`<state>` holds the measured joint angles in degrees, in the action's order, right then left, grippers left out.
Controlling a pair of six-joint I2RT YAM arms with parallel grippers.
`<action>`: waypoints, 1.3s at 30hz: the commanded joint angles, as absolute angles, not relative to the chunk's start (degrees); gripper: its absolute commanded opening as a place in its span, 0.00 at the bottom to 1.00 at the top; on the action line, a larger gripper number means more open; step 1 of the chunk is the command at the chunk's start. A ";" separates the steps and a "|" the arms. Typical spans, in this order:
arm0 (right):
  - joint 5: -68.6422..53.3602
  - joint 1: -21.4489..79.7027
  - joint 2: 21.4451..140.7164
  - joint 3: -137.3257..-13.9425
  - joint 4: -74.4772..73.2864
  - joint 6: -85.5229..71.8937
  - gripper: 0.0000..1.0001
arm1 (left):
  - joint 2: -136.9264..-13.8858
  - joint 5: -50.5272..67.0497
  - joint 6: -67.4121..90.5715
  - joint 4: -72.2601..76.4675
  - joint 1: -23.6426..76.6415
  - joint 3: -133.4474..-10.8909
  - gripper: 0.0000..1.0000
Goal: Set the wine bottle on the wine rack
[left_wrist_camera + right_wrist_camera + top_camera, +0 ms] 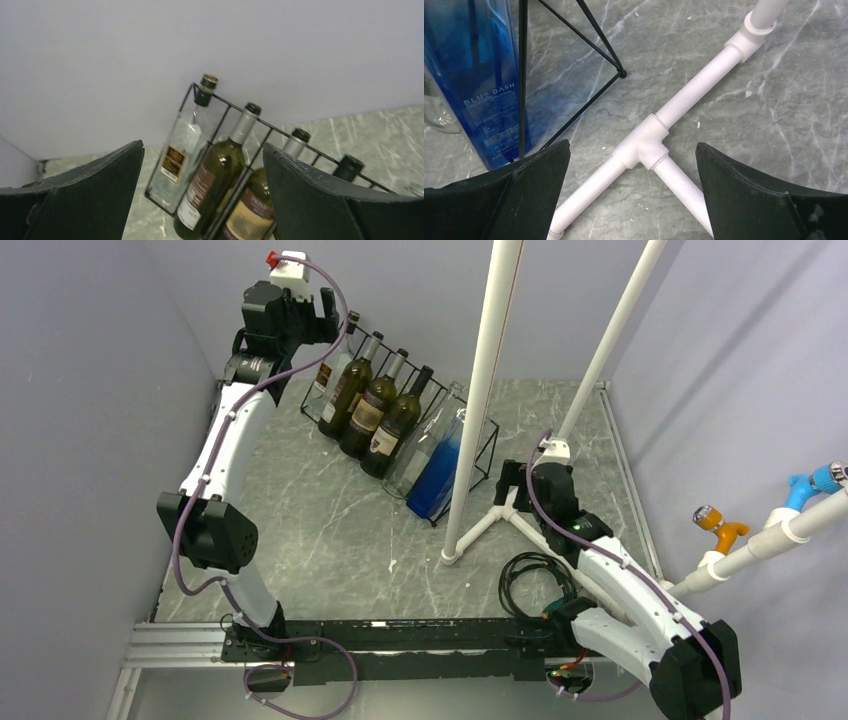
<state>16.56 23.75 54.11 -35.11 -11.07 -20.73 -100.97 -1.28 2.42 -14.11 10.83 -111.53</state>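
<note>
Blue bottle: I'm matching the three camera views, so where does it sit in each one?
Top external: the blue bottle lies near the centre, at the right end of the wine rack.
Left wrist: not in it; only the left part of the wine rack shows.
Right wrist: upper left, beside the rack's wire corner.
Shared landmark: the wine rack.

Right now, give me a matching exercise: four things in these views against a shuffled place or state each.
1 blue glass bottle
2 clear glass bottle with orange label
3 white plastic pipe tee
4 left end effector

A open, empty
B left end of black wire wine rack
C flat on the grey marble table
D right end of the rack

Pairs: 1-D, 2-B, 3-C, 4-A
</note>
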 commanded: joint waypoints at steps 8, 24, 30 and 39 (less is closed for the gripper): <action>18.84 23.55 42.96 -40.58 -18.01 -20.26 1.00 | -85.55 9.48 13.50 -14.73 7.57 -103.47 0.95; 19.65 23.58 30.87 -58.03 -23.96 -13.92 1.00 | -50.98 7.12 8.59 -19.07 6.33 -85.06 0.99; 20.21 23.56 29.37 -62.93 -24.41 -12.66 1.00 | -41.56 1.54 3.47 -20.75 6.33 -84.13 1.00; 22.48 23.55 25.52 -63.28 -18.80 -9.54 1.00 | -33.59 -4.51 -3.21 -19.74 8.21 -82.05 1.00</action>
